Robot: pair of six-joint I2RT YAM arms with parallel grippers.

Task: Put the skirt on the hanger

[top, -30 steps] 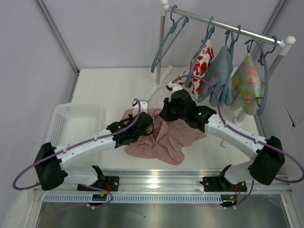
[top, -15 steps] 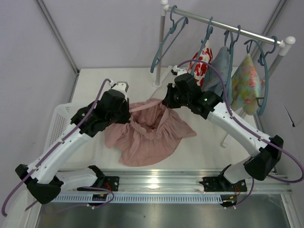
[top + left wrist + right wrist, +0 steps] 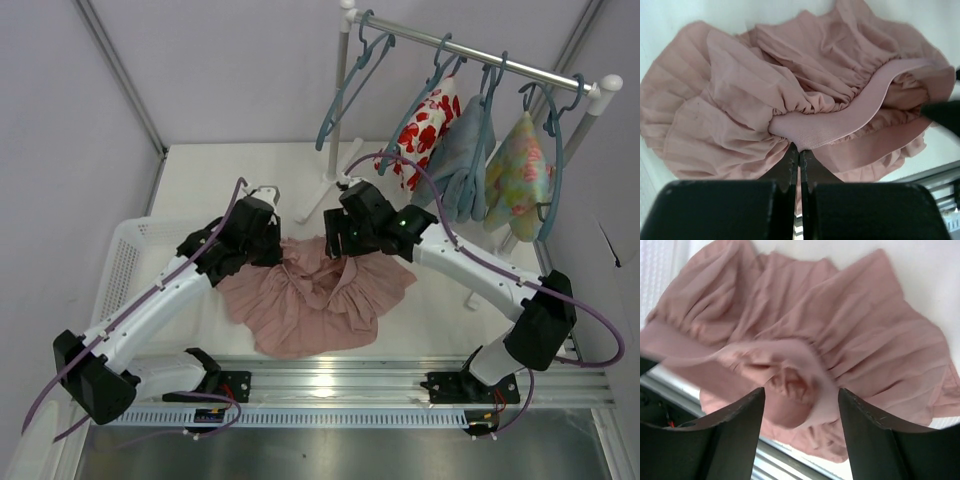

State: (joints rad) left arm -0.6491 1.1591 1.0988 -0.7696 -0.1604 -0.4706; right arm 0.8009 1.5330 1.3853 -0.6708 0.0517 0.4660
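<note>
While the left pincer is pinching shut on the elastic waistband of the skirt, pleats are fanning out below it toward the near edge of the table. The right pincer is hovering alongside, fingers spread wide, clamping nothing. Beyond both, the bare hanger is dangling from the rail over open table.

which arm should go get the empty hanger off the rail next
Probably right: the right gripper is open and nearer the hanger, while the left gripper is shut on the skirt waistband.
</note>
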